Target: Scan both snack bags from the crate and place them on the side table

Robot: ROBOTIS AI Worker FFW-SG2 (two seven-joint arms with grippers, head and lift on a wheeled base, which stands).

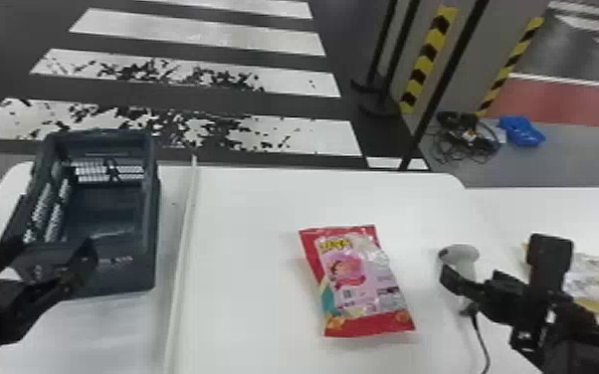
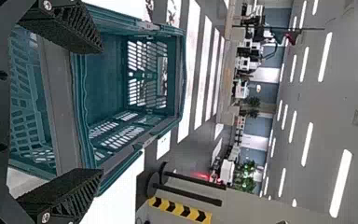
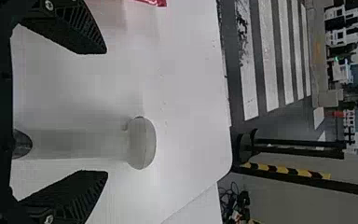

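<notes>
If the bag [image 1: 355, 283] to its left needs scanning, the right gripper [image 3: 106, 112] aptly straddles the scanner [image 3: 141, 143], spread wide, apparently empty.

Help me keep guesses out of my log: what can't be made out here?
Yellow-edged snack bag: left part behind the right gripper, right end cut off by the edge, head view.
Cable: far end cut off by the bottom edge, head view.
Scanner: lower end partly behind that gripper's palm, right wrist view.
Red snack bag: finest print too small, head view.
</notes>
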